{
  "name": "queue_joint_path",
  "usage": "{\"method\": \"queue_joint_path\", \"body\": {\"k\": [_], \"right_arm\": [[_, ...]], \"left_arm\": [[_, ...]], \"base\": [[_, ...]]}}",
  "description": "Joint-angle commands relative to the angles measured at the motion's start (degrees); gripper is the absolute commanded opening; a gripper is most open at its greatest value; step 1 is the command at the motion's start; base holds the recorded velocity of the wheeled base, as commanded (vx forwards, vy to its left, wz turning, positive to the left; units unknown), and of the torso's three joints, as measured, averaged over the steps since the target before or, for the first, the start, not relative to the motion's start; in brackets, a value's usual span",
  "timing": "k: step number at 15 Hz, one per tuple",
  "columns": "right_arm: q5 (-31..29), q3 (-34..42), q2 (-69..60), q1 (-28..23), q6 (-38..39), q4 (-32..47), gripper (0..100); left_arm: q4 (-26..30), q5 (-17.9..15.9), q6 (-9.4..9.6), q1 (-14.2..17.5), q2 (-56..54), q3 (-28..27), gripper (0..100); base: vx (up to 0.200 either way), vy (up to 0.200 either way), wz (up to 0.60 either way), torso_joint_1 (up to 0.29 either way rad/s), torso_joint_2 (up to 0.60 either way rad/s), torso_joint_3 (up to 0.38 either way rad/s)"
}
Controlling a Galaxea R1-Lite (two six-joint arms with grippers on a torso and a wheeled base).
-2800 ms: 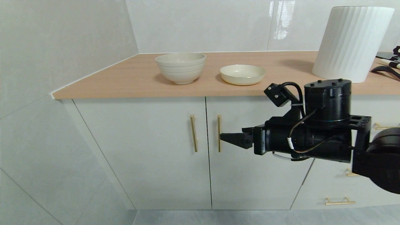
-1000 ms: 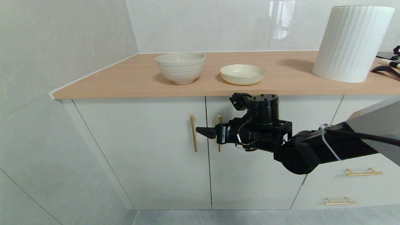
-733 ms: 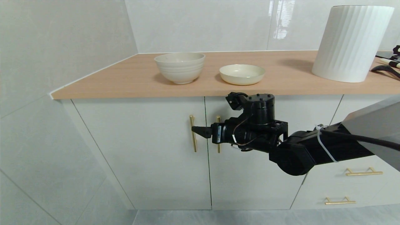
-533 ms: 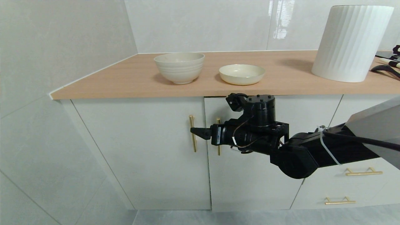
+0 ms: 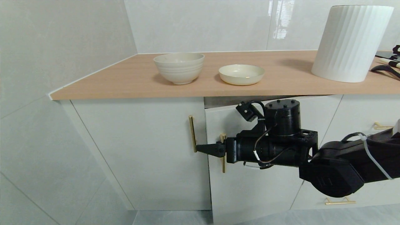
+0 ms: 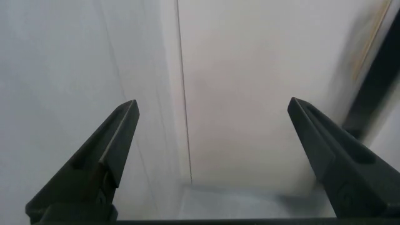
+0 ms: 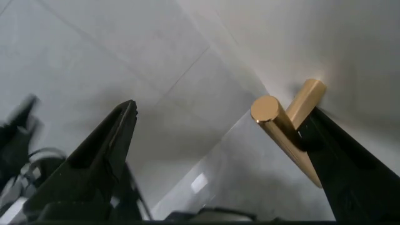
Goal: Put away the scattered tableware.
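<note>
Brass handle [image 5: 223, 165] sits hooked on one finger of the spread-open right gripper [image 5: 200, 147], apparently to swing the cupboard door [image 5: 250, 193] out for the bowl [image 5: 178, 67].

Pale glossy wall tiles [image 5: 203, 25] rise behind a wooden worktop [image 5: 125, 81], which ends at the left wall [image 5: 47, 47]. Beneath it stand white cabinets [image 5: 140, 156] with slim brass handles [image 5: 191, 132], the right door [image 5: 250, 193] ajar. The floor [image 5: 168, 217] is grey tile. A bright reflection [image 5: 281, 18] streaks the back wall.

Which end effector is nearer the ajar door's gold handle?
Right. The right end effector has the gold handle against one finger; the left end effector faces a bare white cabinet front.
</note>
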Motion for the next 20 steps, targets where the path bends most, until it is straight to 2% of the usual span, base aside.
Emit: {"method": "queue_joint_path", "body": {"k": [1,2,3,4,5,6,7,8,9,10,11,12,13,14,15,17,18,20], "right_arm": [[1.04,3.19,-2.65,0.11,0.29,-0.01,100],[2.01,4.77,-4.14,0.37,0.21,-0.01,100],[2.53,6.09,-5.55,0.90,0.21,-0.01,100],[3.06,7.84,-7.31,1.60,0.21,-0.01,100],[3.24,8.55,-7.83,1.95,0.21,-0.01,100],[3.59,9.69,-8.71,2.39,0.21,-0.01,100],[3.59,9.95,-8.80,2.74,0.21,-0.01,100],[3.59,10.13,-8.80,3.01,0.21,-0.01,100],[3.68,10.39,-8.71,3.10,0.21,-0.01,100],[3.68,10.66,-8.71,3.18,0.21,-0.01,100],[3.68,10.74,-8.45,3.27,0.12,-0.01,100],[3.68,10.74,-8.36,3.36,0.12,-0.01,100],[3.68,10.74,-8.36,3.53,0.12,-0.01,100],[3.68,10.74,-8.27,3.53,0.12,-0.01,100],[3.68,10.92,-8.19,3.62,0.12,-0.01,100],[3.76,11.27,-7.39,3.97,0.12,-0.01,100],[3.76,11.27,-7.22,4.41,0.12,-0.27,100],[3.76,11.45,-7.13,4.76,0.12,-0.71,100]], "left_arm": [[3.04,-6.62,1.77,-0.66,2.64,-8.68,100],[8.48,-12.24,4.85,-0.66,6.24,-13.16,100],[12.18,-16.64,6.34,-0.66,10.55,-16.59,100],[13.67,-21.91,6.61,-0.66,19.69,-19.76,100],[13.67,-23.58,6.61,-0.66,23.99,-20.63,100],[13.23,-25.95,6.78,-1.45,36.39,-22.83,100],[11.74,-26.39,5.90,-3.74,43.68,-24.94,100],[8.84,-26.39,4.06,-6.64,49.22,-26.26,100],[5.23,-25.86,1.60,-11.21,53.61,-27.40,100],[4.18,-24.55,0.28,-14.63,55.90,-28.19,100],[3.91,-19.80,-1.22,-21.23,59.06,-29.42,100],[3.21,-15.67,-2.54,-26.06,63.19,-30.21,100],[1.28,-13.38,-3.85,-29.31,66.71,-31.18,100],[-0.74,-12.86,-4.91,-30.89,68.55,-31.44,100],[-3.82,-12.86,-6.05,-32.74,69.87,-31.53,100],[-5.23,-13.47,-9.30,-36.43,69.61,-31.62,100],[-5.40,-13.56,-9.65,-37.49,69.79,-31.71,0],[-5.75,-13.65,-9.57,-38.19,70.58,-32.24,0]], "base": [[0.000,0.000,0.00,0.000,0.00,0.000],[0.000,0.000,0.00,0.000,0.00,0.000],[0.000,0.000,0.00,0.000,0.00,0.000],[0.000,0.000,0.00,0.000,0.00,0.000],[0.000,0.000,0.00,0.000,0.00,0.000],[0.000,0.000,0.00,0.000,0.00,0.000],[0.000,0.000,0.00,0.000,0.00,0.000],[0.000,0.000,0.00,0.000,0.00,0.000],[0.000,0.000,0.00,0.000,0.00,0.000],[0.000,0.000,0.00,0.000,0.00,0.000],[0.000,0.000,0.00,0.000,0.00,0.000],[0.000,0.000,0.00,0.000,0.00,0.000],[0.000,0.000,0.00,0.000,0.00,0.000],[0.000,0.000,0.00,0.000,0.00,0.000],[0.000,0.000,0.00,0.000,0.00,0.000],[0.000,0.000,0.00,0.000,0.00,0.000],[0.000,0.000,0.00,0.000,0.00,0.000],[0.000,0.000,0.00,0.000,0.00,0.000]]}}
